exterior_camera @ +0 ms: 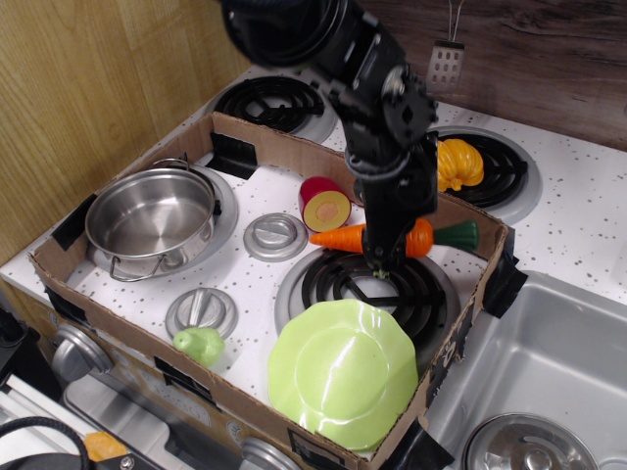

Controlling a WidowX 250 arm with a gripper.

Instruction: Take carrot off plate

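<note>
The orange carrot (339,238) with its dark green top lies level across the far edge of the front right burner coil (367,289), held low over it or resting on it. My gripper (383,257) comes down from above and is shut on the carrot's middle. The lime-green plate (343,374) sits in the front right corner of the cardboard box, nearer the camera than the carrot, with nothing on it.
A steel pot (151,211) stands on the left burner. A red and yellow round toy (325,205) lies behind the carrot. A yellow-orange pumpkin (458,163) sits on the back right burner. A small green pear (200,344) lies at the front. Cardboard walls (294,152) ring the stove; a sink (549,352) lies to the right.
</note>
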